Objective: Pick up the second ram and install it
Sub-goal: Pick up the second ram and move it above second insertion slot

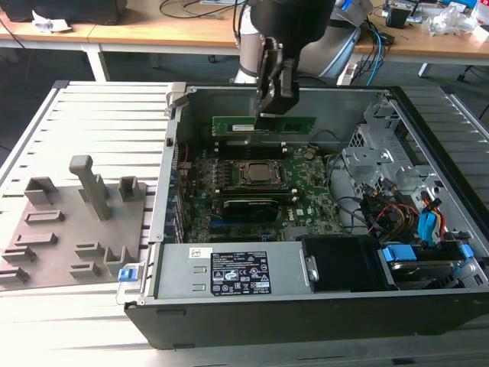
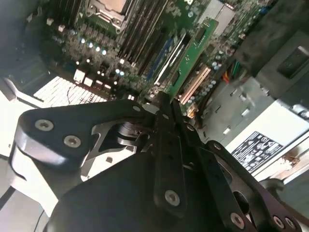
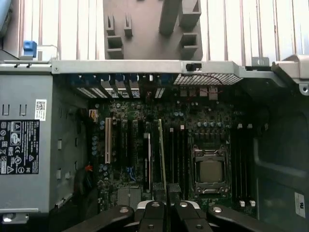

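In the exterior view my gripper (image 1: 268, 113) is shut on the top edge of the second ram (image 1: 263, 124), a long green stick held level and on edge above the motherboard (image 1: 309, 187), well clear of the board. In the first wrist view the ram (image 3: 161, 154) shows edge-on as a thin line running out from the gripper (image 3: 166, 207), over the dark memory slots (image 3: 178, 154) beside the CPU socket (image 3: 210, 169). The second wrist view has the green ram (image 2: 193, 53) sticking out past the closed fingers (image 2: 166, 111).
The open computer case (image 1: 172, 176) walls in the board. A power supply (image 1: 229, 269) lies along its front edge, with drive bays and cables (image 1: 412, 210) at the exterior view's right. A grey fixture plate (image 1: 76, 222) with blocks lies outside the case at the left.
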Robot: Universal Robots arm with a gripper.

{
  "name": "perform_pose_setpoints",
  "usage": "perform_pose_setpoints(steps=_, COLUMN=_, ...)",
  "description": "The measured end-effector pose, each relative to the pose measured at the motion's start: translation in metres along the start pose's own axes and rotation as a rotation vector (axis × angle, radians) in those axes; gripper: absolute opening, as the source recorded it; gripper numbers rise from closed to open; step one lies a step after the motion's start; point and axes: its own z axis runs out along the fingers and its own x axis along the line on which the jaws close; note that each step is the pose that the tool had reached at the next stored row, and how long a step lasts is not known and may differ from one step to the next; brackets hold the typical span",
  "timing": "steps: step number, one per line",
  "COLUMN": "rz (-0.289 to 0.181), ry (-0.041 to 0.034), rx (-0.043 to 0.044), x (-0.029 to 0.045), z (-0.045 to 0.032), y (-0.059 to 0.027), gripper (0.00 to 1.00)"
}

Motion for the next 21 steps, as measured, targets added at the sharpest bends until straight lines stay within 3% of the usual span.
perform_pose_setpoints(steps=5, rz=0.0, ry=-0.0016, rx=-0.0059, x=-0.0017, z=-0.001, y=-0.0256, gripper=0.14)
perform_pose_setpoints(steps=10, rz=0.006, ry=-0.0152, rx=-0.0083, x=-0.0088, z=0.0033, y=-0.0297, gripper=0.14)
perform_pose_setpoints(steps=15, rz=0.006, ry=-0.0151, rx=-0.011, x=-0.0254, z=0.0094, y=-0.0325, gripper=0.14)
perform_pose_setpoints(steps=21, rz=0.006, ry=-0.0151, rx=-0.0163, x=-0.0271, z=0.0187, y=-0.0359, gripper=0.14)
